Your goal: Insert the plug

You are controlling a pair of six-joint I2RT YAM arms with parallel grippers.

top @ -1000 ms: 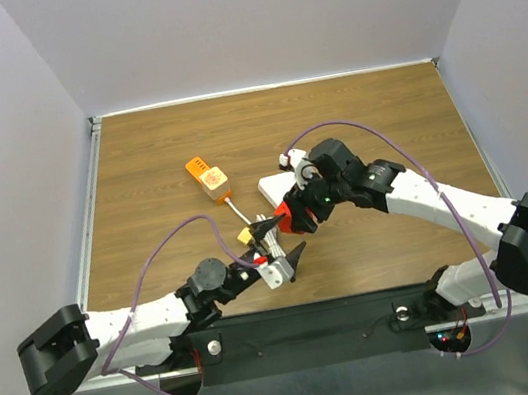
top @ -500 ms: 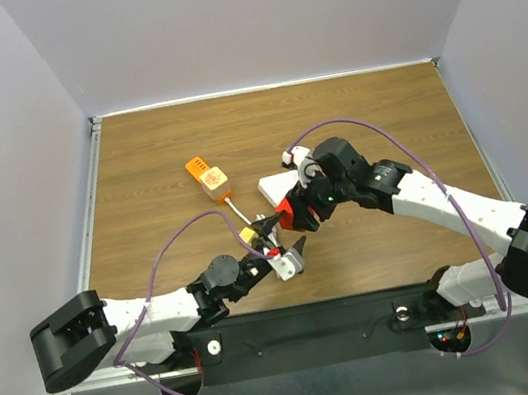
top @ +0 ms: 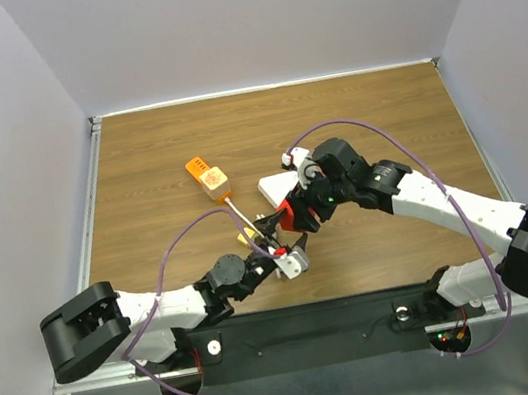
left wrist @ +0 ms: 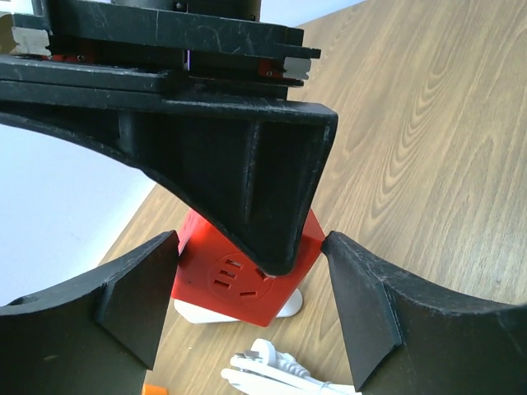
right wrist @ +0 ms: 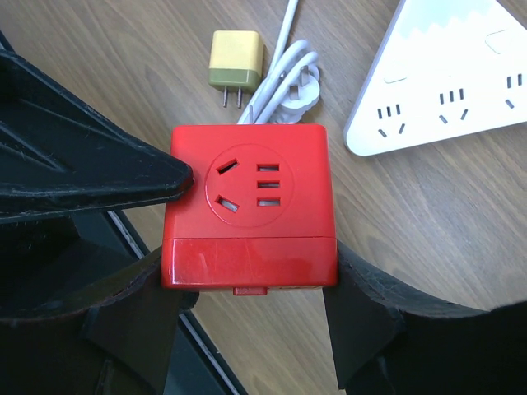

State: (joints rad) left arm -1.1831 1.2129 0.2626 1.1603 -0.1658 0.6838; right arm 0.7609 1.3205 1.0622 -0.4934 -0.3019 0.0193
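Observation:
My right gripper (top: 296, 215) is shut on a red cube socket (top: 285, 218) and holds it well above the table; in the right wrist view the cube (right wrist: 251, 197) sits between the right gripper's (right wrist: 251, 263) pads, its socket face up. My left gripper (top: 285, 232) is open and empty, its tips close to the cube. In the left wrist view the left gripper (left wrist: 251, 240) frames the cube (left wrist: 226, 276). A white plug (left wrist: 263, 366) with its cord lies on the table below the cube; it also shows in the right wrist view (right wrist: 300, 86).
A yellow adapter (right wrist: 235, 59) lies beside the white plug. A white triangular power strip (right wrist: 445, 74) lies behind the cube, also in the top view (top: 271, 188). An orange device (top: 207, 178) lies further left, joined to the white cord.
My left arm has moved only a little, keeping its open gripper close to the red cube. The right gripper has stayed about where it was, still holding the cube.

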